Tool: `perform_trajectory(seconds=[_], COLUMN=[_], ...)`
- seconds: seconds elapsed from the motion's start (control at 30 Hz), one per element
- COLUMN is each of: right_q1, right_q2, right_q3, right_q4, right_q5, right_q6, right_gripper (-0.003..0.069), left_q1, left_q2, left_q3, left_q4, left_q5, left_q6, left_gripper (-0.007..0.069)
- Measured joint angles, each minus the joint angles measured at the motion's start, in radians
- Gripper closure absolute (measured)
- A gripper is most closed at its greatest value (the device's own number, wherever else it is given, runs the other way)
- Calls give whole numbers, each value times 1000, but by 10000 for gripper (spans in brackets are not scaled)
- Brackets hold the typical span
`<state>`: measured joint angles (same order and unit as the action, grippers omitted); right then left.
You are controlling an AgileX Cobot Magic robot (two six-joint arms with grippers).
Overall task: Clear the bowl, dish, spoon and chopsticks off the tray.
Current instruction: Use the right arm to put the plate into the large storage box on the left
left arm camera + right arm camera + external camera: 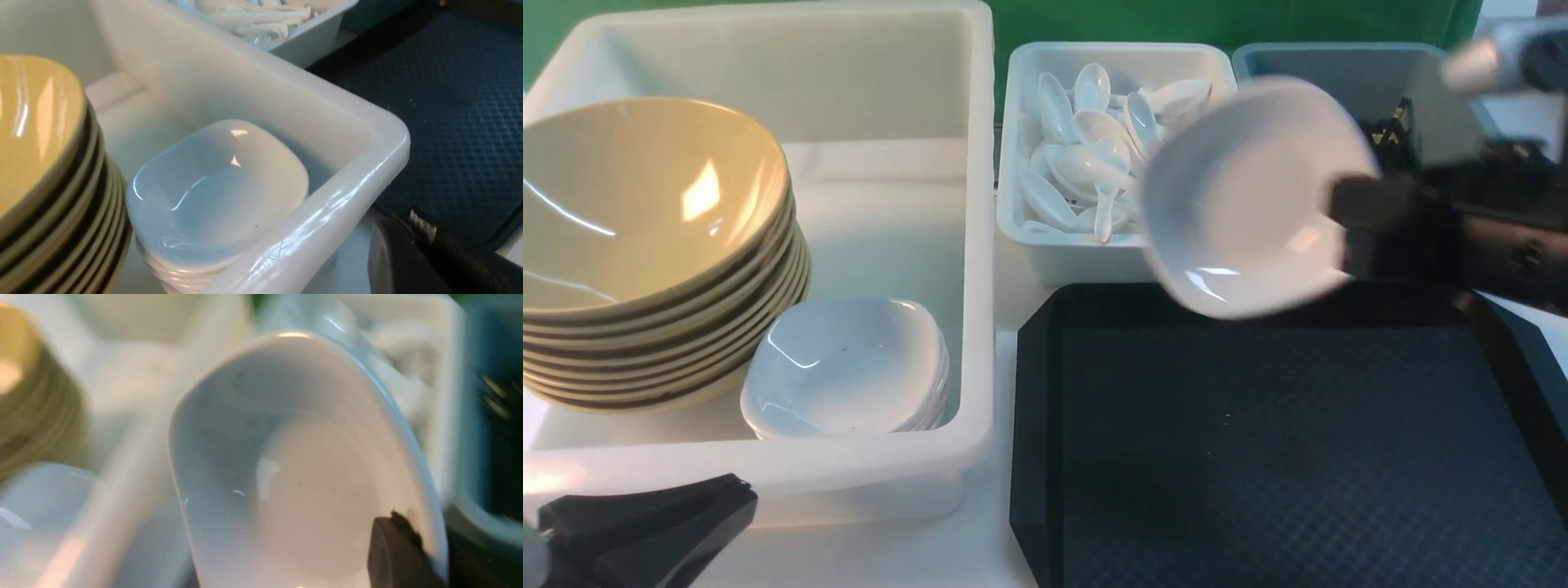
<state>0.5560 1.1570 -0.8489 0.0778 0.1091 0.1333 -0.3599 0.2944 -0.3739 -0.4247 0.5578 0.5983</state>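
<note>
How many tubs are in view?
3. A large white tub left of the tray, with bowls and dishes; a small white tub of spoons behind the tray; a blue-grey tub right of that, partly hidden by the held dish.

right hand point(1347, 216) raised, clamped on the dish point(1241, 196); left hand point(727, 500) raised too, closed.
</note>
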Motion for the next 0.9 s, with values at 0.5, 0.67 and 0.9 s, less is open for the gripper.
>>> perform_trajectory(seconds=[0.5, 0.67, 0.9], right_q1=[262, 262, 262], right_q2=[649, 646, 471], right_q3=[-602, -715, -774], right_q4=[1, -33, -251], right_q5=[232, 430, 656], right_q6=[-212, -245, -251], right_gripper=[429, 294, 384], left_q1=[0, 0, 0], left_q2=[-30, -30, -30], left_q3=[0, 0, 0], left_q4=[48, 59, 92], left_q5=[1, 2, -4], left_q6=[0, 0, 0], left_gripper=[633, 633, 633])
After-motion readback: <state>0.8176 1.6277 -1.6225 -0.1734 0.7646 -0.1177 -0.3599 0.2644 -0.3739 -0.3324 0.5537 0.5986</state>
